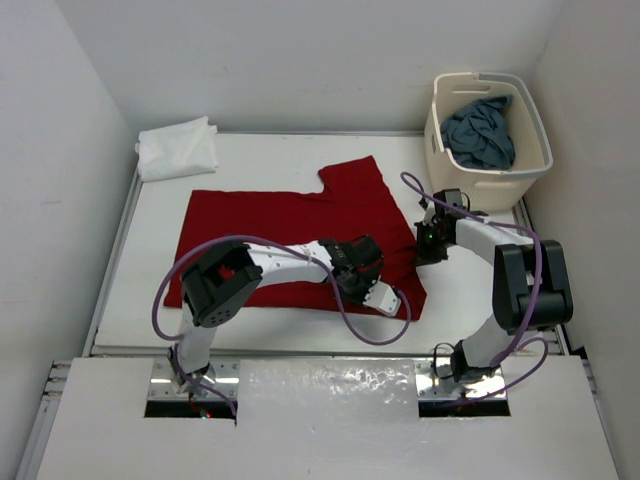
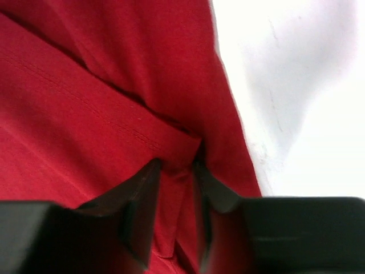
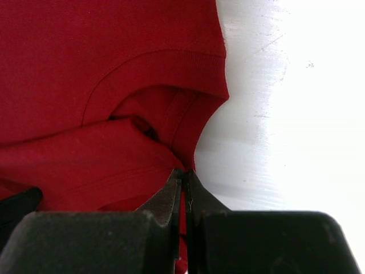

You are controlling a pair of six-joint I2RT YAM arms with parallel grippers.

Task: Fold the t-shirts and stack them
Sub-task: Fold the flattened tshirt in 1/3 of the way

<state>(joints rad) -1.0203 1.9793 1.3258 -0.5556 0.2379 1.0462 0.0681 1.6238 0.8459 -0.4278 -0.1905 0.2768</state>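
White table (image 1: 140, 290): the work surface, walled on three sides, with both arm bases at its near edge.

Red t-shirt (image 1: 290, 225): spread nearly flat across the middle of the table, its long axis running left to right. The neck opening (image 3: 154, 108) points right and the hem left. One sleeve (image 1: 352, 175) projects toward the far side. The near-right corner of the cloth is gathered and rumpled.

Left arm (image 1: 270, 262): reaches rightward over the near part of the red t-shirt, a purple cable looping round it.

Right arm (image 1: 520, 280): bends leftward to the shirt's right edge.

Laundry basket (image 1: 500, 185): cream, standing at the far right corner, apart from the red t-shirt.

White t-shirt (image 1: 178, 148): folded into a compact block at the far left corner of the table, its long axis roughly left to right.

Blue-grey t-shirt (image 1: 482, 130): crumpled inside the laundry basket; its direction cannot be told.

Left gripper (image 2: 177, 168): at the shirt's near-right corner, its jaws partly apart and clamped on a raised fold of red cloth beside a stitched hem.

Right gripper (image 3: 182, 174): just near of the neck opening at the shirt's right edge, its jaws pressed together with a thin strip of red cloth pinched between them.
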